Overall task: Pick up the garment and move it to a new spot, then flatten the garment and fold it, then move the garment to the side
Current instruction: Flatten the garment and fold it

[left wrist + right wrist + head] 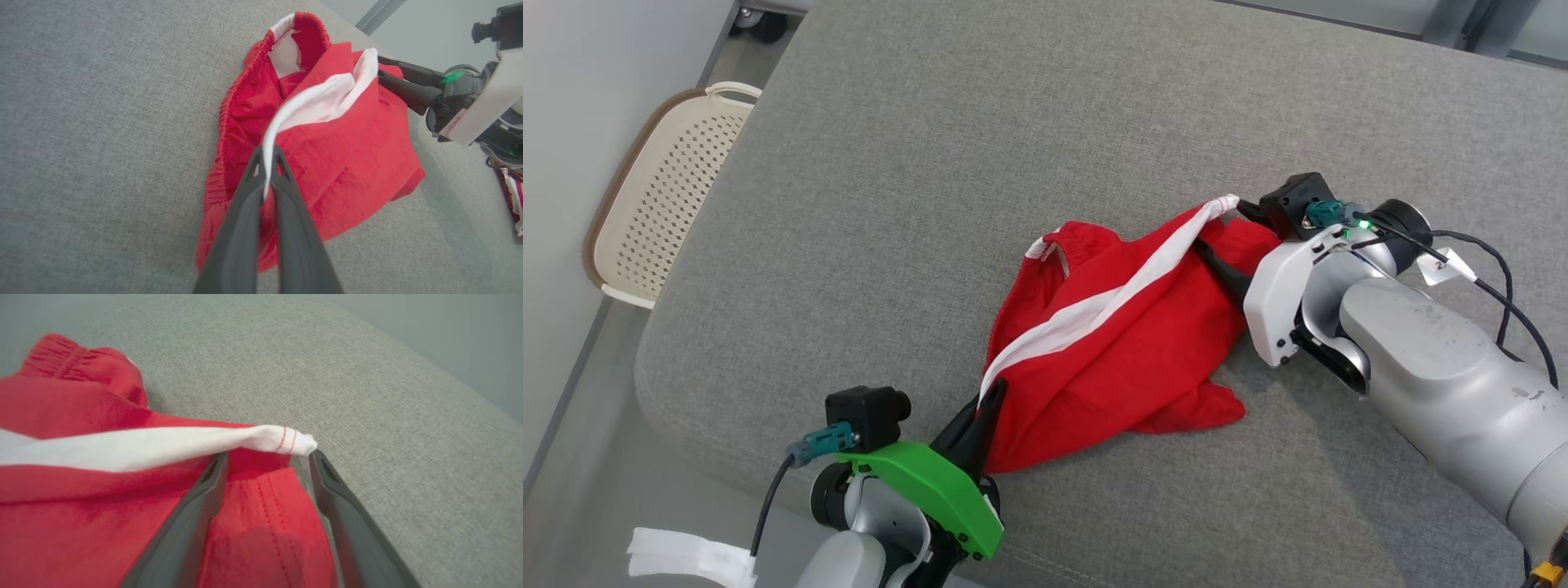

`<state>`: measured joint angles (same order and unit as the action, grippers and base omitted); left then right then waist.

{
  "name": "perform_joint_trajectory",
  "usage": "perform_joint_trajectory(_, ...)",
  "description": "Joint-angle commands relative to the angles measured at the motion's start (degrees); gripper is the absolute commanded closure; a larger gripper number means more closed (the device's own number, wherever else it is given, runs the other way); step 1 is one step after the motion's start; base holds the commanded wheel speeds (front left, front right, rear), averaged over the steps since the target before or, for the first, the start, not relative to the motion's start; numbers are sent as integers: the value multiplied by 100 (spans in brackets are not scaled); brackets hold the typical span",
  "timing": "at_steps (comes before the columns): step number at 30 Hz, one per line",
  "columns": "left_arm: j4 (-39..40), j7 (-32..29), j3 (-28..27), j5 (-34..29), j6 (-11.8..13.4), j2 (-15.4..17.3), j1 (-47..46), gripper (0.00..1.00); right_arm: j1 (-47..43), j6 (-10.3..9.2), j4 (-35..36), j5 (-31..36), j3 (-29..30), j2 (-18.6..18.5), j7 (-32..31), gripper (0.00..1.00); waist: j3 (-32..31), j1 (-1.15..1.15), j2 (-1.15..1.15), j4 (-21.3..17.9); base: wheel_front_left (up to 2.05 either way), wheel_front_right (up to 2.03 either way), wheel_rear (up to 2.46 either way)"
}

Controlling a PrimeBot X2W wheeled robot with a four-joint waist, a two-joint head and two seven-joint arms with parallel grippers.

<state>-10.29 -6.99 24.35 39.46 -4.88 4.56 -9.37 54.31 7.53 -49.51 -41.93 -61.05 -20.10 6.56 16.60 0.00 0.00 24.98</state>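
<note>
Pinching garment [1111,343] by stripe [318,106], left pincer [267,153]; right pincer [269,457] spread astride hem [265,490], contact unclear.

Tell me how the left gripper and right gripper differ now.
The left gripper is shut on the garment by its white stripe; the right gripper stands open, fingers straddling it. Left gripper's cover is green; right gripper's is white. Both have dark fingers at that stripe.

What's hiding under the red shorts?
The red shorts lie on the grey cushion, which shows on every side of them. Whether anything else is tucked beneath cannot be seen, because the bunched cloth covers that patch.
</note>
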Motion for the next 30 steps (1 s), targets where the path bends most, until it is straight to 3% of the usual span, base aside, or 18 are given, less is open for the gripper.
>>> perform_joint_trajectory(1, -23, 28, 9, 33, -20, -5, -105, 100, 31, -8, 66, -72, -57, -26, 34, 0, 10, 0, 0, 26, 0, 0, 0)
perform_joint_trajectory(2, -27, 33, 12, 37, -21, -2, -112, 100, 46, -7, 117, -103, -123, -46, 65, 2, 14, 0, 0, 33, 0, 0, 0)
perform_joint_trajectory(3, -31, 38, 7, 44, -20, 3, -121, 100, 72, -8, 171, -129, -177, -69, 121, 70, 20, 0, 0, 34, 0, 0, 0)
perform_joint_trajectory(4, -37, 41, 0, 42, -16, 13, -132, 100, 100, -8, 216, -176, -215, -99, 185, 100, 24, 0, 0, 32, 0, 0, 0)
perform_joint_trajectory(16, 24, 103, -242, 24, 120, 255, -303, 100, 336, -7, 723, -628, -570, -357, 732, 100, -17, 0, 0, -266, 0, 0, 0)
perform_joint_trajectory(30, 530, 14, -540, 88, 371, 572, -254, 100, 143, -8, 1174, -914, -238, -676, 864, 100, -30, 0, 0, -578, 0, 0, 0)
